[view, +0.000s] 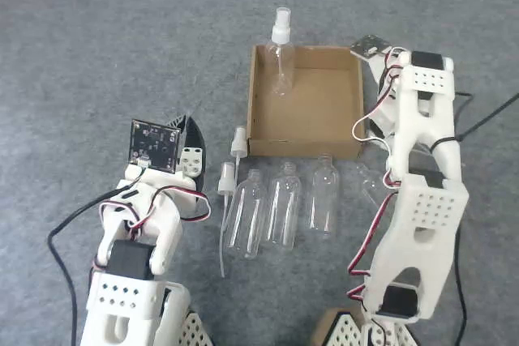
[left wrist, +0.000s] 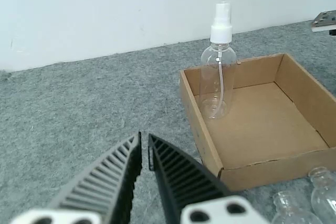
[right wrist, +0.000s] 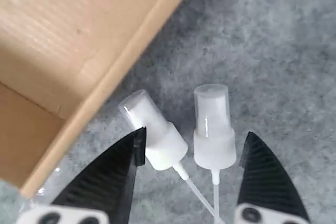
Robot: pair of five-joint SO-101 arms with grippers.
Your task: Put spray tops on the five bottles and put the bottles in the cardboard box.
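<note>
Spray tops, two of them [right wrist: 157, 129] [right wrist: 212, 124], lie side by side on the grey desk [view: 97, 79] just outside a wall of the cardboard box [right wrist: 79, 35], with their thin tubes running back toward the right gripper [right wrist: 194, 135]. That gripper is released. Its black fingers are spread wide with one on either side of the pair, and they clasp neither top, though one fingertip sits right against the top nearer the box. From above, the right arm [view: 422, 200] stands along the right side of the cardboard box [view: 304, 147], which sits near the middle of the desk's far edge. A capped bottle [view: 281, 62] stands upright in the box's far left corner. Three open bottles [view: 246, 212] [view: 283, 204] [view: 324, 196] lie in a row on the desk just on the near side of the box, necks pointing at it. A fourth bottle [view: 369, 180] shows partly behind the right arm. Two more tops [view: 239, 142] [view: 227, 177] lie by the box's near left corner, close to the left gripper [view: 190, 139]. The left gripper [left wrist: 144, 137] is clenched to a thin slit with nothing in it, and it points across bare desk toward the far wall, left of the box [left wrist: 262, 174] and the capped bottle [left wrist: 218, 77].
</note>
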